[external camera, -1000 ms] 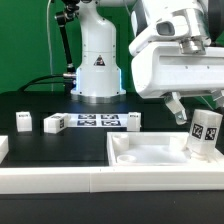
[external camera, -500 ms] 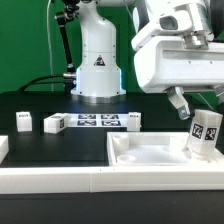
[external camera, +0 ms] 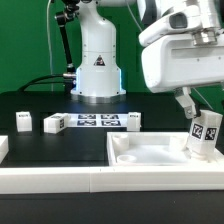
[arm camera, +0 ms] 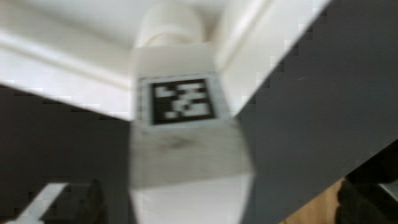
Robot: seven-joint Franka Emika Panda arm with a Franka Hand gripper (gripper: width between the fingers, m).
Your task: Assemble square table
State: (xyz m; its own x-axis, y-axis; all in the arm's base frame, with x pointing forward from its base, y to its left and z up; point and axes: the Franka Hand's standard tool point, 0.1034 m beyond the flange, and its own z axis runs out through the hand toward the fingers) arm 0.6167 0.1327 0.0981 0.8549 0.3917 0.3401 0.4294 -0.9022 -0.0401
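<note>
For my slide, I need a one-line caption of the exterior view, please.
Open claw above a tagged leg standing in the square table top; three leg blocks lie behind.

I see white tray top at desk's front edge, one tagged leg upright in it, three leg blocks behind.

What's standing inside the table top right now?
One tagged leg stands tilted in the square table top at the exterior view's right, under the open gripper. Its foot is visible inside the rim.
</note>
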